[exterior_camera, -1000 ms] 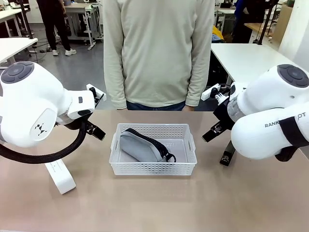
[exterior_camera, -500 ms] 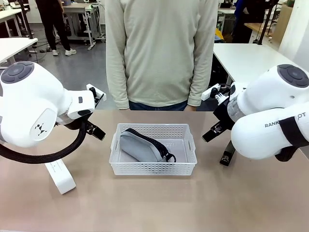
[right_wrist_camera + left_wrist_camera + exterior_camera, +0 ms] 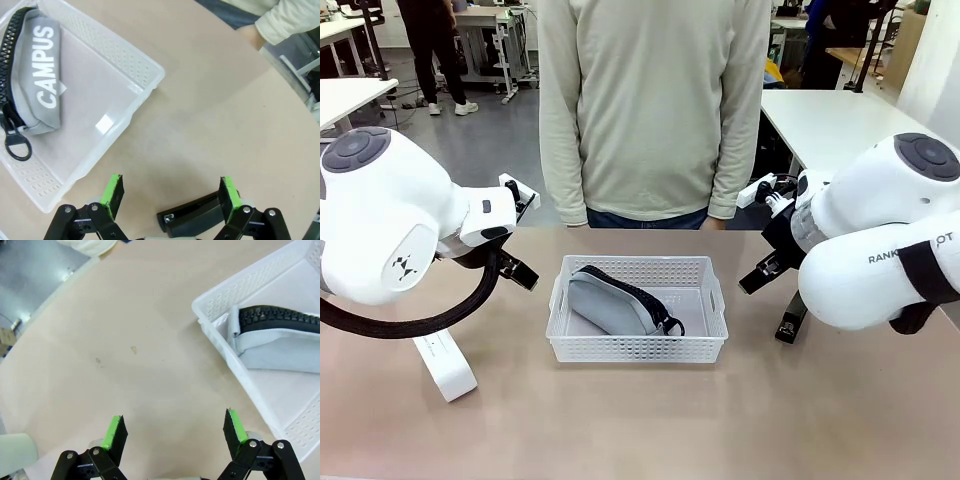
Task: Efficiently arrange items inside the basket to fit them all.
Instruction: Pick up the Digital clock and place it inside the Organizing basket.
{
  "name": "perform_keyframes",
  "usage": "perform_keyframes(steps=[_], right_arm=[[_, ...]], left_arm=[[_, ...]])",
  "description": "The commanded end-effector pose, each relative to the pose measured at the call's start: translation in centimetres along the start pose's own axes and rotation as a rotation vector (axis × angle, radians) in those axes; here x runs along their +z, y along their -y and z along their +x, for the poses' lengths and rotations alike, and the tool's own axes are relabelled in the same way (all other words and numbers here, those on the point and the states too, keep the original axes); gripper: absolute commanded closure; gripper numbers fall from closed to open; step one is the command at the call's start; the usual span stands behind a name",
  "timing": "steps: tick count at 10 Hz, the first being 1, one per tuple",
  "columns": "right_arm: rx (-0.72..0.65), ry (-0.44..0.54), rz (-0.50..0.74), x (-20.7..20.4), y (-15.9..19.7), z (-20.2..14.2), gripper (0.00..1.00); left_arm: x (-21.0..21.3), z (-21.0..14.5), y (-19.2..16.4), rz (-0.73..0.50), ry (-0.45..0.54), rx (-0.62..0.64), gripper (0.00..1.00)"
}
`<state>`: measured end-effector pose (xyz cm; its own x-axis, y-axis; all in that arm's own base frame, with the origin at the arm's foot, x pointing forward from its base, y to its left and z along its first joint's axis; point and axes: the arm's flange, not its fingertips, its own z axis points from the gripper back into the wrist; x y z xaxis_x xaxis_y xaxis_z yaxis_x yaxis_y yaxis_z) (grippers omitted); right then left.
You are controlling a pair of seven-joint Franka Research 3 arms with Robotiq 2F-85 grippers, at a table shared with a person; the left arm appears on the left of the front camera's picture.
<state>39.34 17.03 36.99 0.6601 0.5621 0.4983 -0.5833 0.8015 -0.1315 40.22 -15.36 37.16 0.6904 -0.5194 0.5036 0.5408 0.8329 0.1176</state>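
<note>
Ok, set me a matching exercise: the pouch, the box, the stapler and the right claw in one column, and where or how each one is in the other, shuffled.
Things:
1. grey pouch
2. white box
3. black stapler
4. right claw

Place or state:
A. on the table, right of the basket
B. open, holding nothing
C. lying inside the basket
D. on the table, left of the basket

Pairs: 1-C, 2-D, 3-A, 4-B
</note>
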Motion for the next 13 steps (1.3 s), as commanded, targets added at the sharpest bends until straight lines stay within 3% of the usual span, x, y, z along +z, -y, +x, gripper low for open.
perform_keyframes(steps=[1, 2, 3, 5, 6, 8, 9, 11, 12, 13], right_arm=[[-0.034, -0.048, 0.154, 3.5, 1.1, -0.8, 0.0], [-0.149, -0.022, 0.219, 7.0, 2.7, -1.2, 0.0], [-0.362, 0.066, 0.244, 11.2, 4.2, -1.8, 0.0], [-0.625, 0.192, 0.499, 18.9, 7.8, -5.8, 0.0], [-0.761, 0.274, 0.597, 21.2, 10.9, -9.2, 0.0], [-1.133, 0.481, 0.703, 23.2, 18.6, -18.7, 0.0], [-1.281, 0.576, 0.748, 23.2, 20.7, -23.4, 0.0], [-1.473, 0.787, 0.759, 23.2, 21.6, -31.0, 0.0], [-1.539, 0.852, 0.734, 23.2, 21.3, -32.8, 0.0], [-1.549, 0.838, 0.665, 22.7, 20.9, -32.6, 0.0]], left_arm=[[4.3, -1.2, 0.1, -0.129, 0.002, 0.056, 0.0], [8.2, -1.8, 0.1, -0.197, 0.014, 0.107, 0.0], [11.9, -2.7, -0.6, -0.188, 0.014, 0.196, 0.0], [18.5, -5.4, -3.0, -0.308, 0.073, 0.455, 0.0], [21.5, -8.2, -4.9, -0.399, 0.204, 0.522, 0.0], [26.0, -17.0, -9.3, -0.469, 0.491, 0.765, 0.0], [27.0, -21.7, -10.4, -0.442, 0.612, 0.897, 0.0], [27.2, -29.6, -10.9, -0.335, 0.697, 1.173, 0.0], [27.1, -31.4, -10.1, -0.265, 0.711, 1.241, 0.0], [26.8, -31.8, -9.9, -0.209, 0.673, 1.288, 0.0]])
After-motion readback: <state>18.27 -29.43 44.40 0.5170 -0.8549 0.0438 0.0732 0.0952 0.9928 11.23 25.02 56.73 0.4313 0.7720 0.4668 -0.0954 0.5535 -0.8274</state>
